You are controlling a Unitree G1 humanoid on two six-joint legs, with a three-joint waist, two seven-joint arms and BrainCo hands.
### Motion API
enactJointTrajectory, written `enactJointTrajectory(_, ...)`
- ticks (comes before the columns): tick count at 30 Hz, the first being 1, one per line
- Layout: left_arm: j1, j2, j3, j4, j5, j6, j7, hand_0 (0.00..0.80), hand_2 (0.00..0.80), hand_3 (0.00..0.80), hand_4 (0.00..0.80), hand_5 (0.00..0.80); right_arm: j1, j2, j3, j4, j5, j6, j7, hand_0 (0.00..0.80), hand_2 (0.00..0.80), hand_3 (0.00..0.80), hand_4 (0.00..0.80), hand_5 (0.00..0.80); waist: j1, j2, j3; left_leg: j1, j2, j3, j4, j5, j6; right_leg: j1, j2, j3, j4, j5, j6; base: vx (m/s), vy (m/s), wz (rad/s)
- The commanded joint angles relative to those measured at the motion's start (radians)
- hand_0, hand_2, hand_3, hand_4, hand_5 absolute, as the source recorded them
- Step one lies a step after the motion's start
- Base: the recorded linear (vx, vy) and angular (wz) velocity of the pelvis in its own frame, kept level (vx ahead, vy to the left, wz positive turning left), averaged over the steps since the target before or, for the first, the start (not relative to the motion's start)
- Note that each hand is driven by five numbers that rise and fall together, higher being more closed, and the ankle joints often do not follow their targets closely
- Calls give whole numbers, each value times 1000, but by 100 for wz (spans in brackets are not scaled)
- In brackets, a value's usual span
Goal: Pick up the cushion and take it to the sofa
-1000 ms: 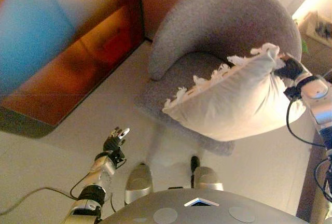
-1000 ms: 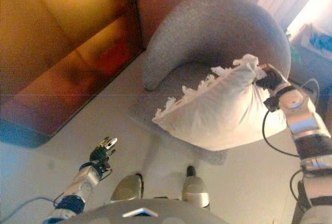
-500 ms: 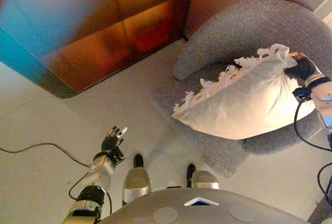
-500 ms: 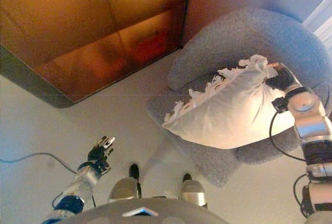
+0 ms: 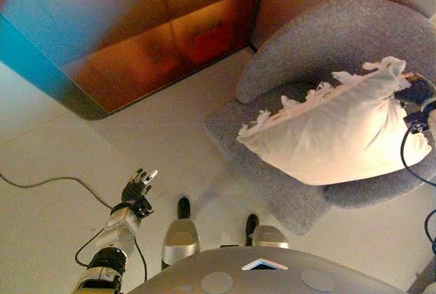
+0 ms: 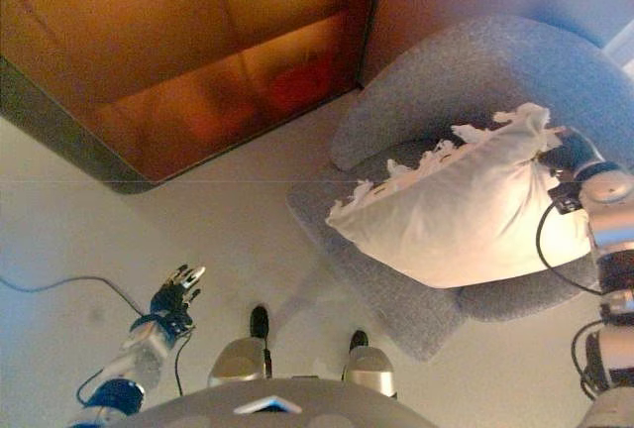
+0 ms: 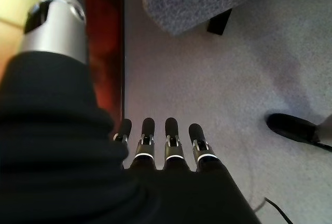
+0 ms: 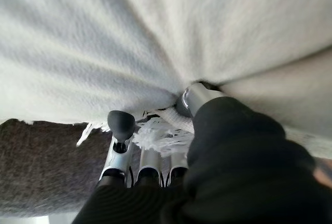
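Fingers of my right hand pinch the cushion corner, lifting it above the armchair; left hand hangs empty, fingers spread open.

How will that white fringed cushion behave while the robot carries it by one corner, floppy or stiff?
Probably soft and fairly floppy: the cushion puckers where the right hand pinches its fringed corner. Likely light for its bulk, since that one hand holds it above the grey armchair. It may swing or sag, because the rest of it hangs unsupported.
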Motion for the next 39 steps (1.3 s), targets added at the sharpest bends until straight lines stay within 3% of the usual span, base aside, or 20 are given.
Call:
enactJointTrajectory(1,3,43,-18,-47,-25,-28,-25,0,0,0,0,0,-172,-120,29,37,65,-37,-77,800,800,800,800,800,69,-1,-11,38,79,-16,104,-118,-32,-120,-69,-15,76,70,42,117,-75,5)
enactJointTrajectory(10,3,73,-18,-101,-82,-42,-47,0,0,0,0,0,-202,-134,40,-3,51,-58,-127,800,800,800,800,800,79,17,91,-88,122,-73,310,-157,-55,-200,-59,8,226,5,1,-16,-72,4)
enactJointTrajectory(18,5,70,-19,-161,-152,-55,-35,0,0,0,0,0,-283,-154,93,-4,45,-69,-124,800,800,800,800,800,73,42,164,-208,151,-145,549,-147,-59,-338,-40,54,483,-98,-61,-26,-49,1)
enactJointTrajectory(26,3,79,-48,-210,-175,-67,-28,0,0,0,0,0,-326,-179,112,-3,33,-78,-127,800,800,800,800,800,73,62,206,-271,155,-171,616,-114,-71,-414,-42,58,588,-131,-81,-34,-39,1)
enactJointTrajectory(33,21,94,-33,-223,-186,-48,-21,0,0,0,0,0,-348,-203,135,18,5,-58,-121,800,800,800,800,800,83,75,215,-282,156,-183,597,-87,-78,-419,-36,53,593,-140,-84,49,-54,0)
enactJointTrajectory(39,-2,118,-47,-243,-223,-63,-12,0,0,0,0,0,-474,-212,215,81,-4,4,-172,800,800,800,800,800,99,94,243,-314,154,-199,540,-45,-86,-453,-24,47,587,-138,-86,-32,-58,3)
